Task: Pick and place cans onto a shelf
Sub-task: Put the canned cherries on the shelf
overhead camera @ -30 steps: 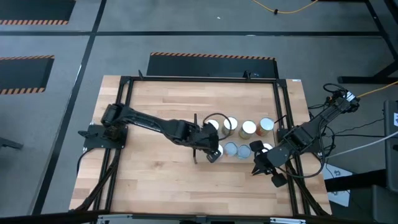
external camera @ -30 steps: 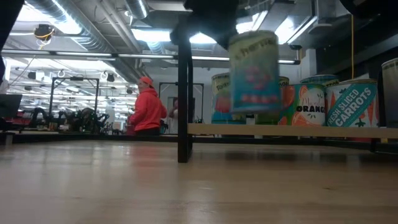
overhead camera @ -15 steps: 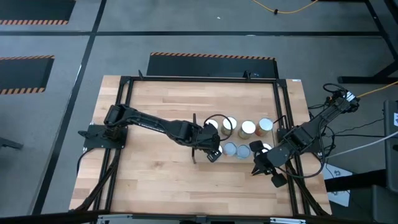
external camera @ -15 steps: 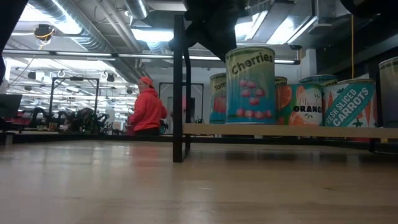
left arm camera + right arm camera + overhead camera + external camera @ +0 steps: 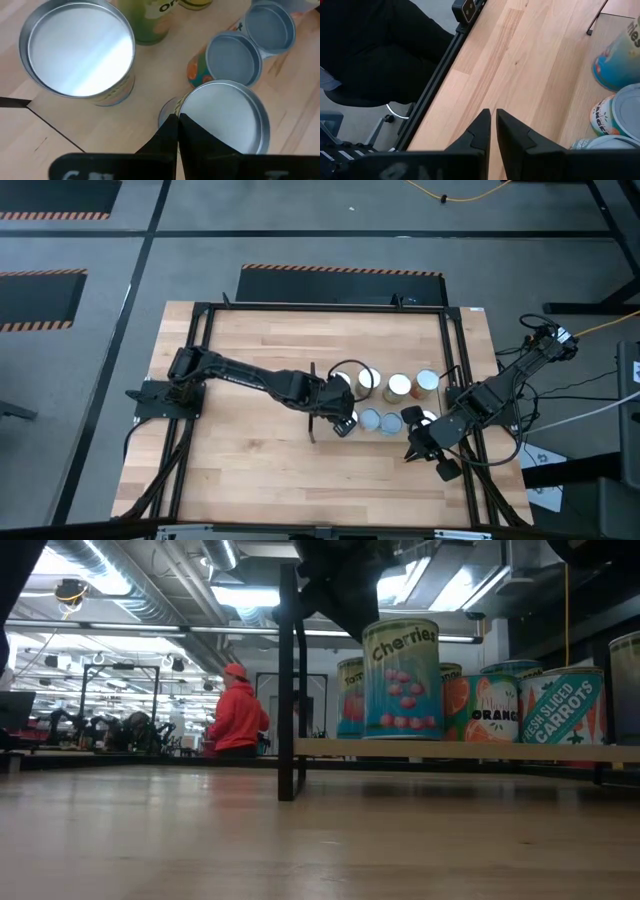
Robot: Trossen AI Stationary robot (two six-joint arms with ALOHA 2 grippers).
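Cherries can standing upright at the shelf's near end, under the left end effector.

The Cherries can [image 5: 402, 680] is standing with its long axis vertical on the shelf [image 5: 460, 749], label facing the low camera. The left end effector [image 5: 176, 121] is hanging over that can's lid rim, fingers pressed together on the rim and still holding it. Behind it, the other cans [image 5: 399, 387] are standing upright in rows on the shelf. The right end effector [image 5: 493, 116] is waiting over the bench [image 5: 250, 460] by the right edge, fingers nearly together, empty.
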